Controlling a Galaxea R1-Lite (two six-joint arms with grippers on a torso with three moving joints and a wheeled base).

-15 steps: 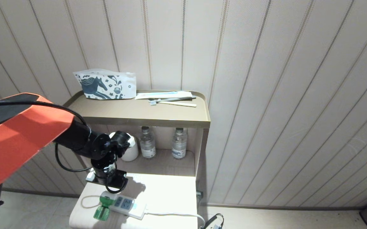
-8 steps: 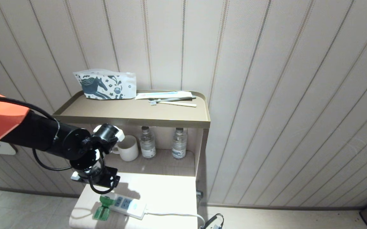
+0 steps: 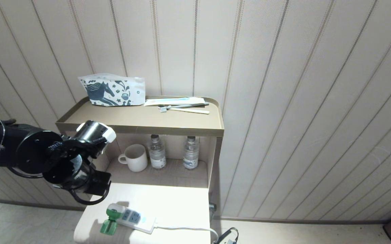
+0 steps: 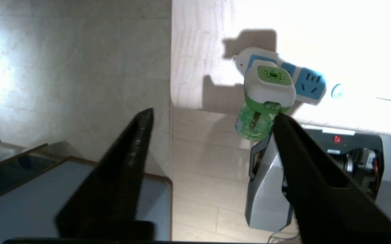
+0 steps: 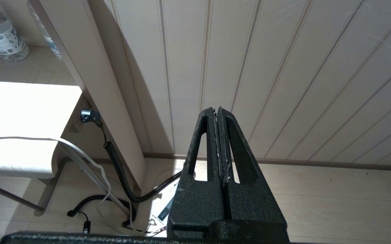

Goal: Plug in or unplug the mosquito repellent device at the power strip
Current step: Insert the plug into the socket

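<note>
The mosquito repellent device (image 3: 108,222) has a white-and-green head and a green liquid bottle. It sits plugged into the end socket of the white power strip (image 3: 133,219), at the low table's front left corner, with its bottle past the table edge. In the left wrist view the device (image 4: 269,89) and the power strip (image 4: 305,79) lie beyond my left gripper (image 4: 213,114). That gripper is open and empty, off the table's left side and apart from the device. My right gripper (image 5: 217,110) is shut, parked low by the wall.
A white mug (image 3: 135,157) and two water bottles (image 3: 157,152) stand in the shelf niche behind the low table (image 3: 171,200). A printed pouch (image 3: 112,89) and toothbrushes (image 3: 185,108) lie on the shelf top. The strip's white cord (image 3: 181,228) trails right. A grey housing (image 4: 269,193) stands on the floor.
My left arm has drawn back to the left and upward, away from the strip. The device has stayed plugged in where it was.
</note>
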